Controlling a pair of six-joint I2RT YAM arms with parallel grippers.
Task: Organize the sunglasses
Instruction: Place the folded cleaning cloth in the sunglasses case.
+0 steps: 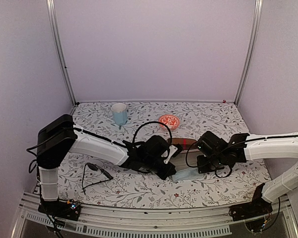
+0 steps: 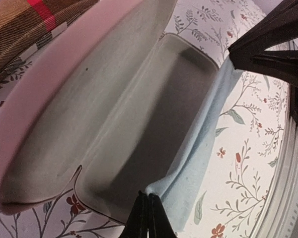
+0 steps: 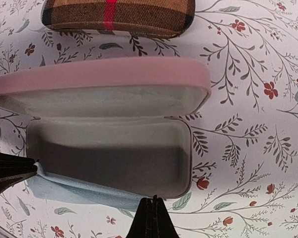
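Both pincers are pressed together on the blue cloth draped over the near rim of the open pink case. My left gripper pinches one end and my right gripper the other. I see the black sunglasses lying folded open on the table, well left of the pink case. The brown case sits just behind it.

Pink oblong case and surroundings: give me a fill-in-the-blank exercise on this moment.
The pink oblong case lies ____ and empty. The left gripper and right gripper each pinch a light ____ cloth. The brown checked case behind it bears a ____ band. The black sunglasses lie on the ____.
Missing: open; blue; red; table.
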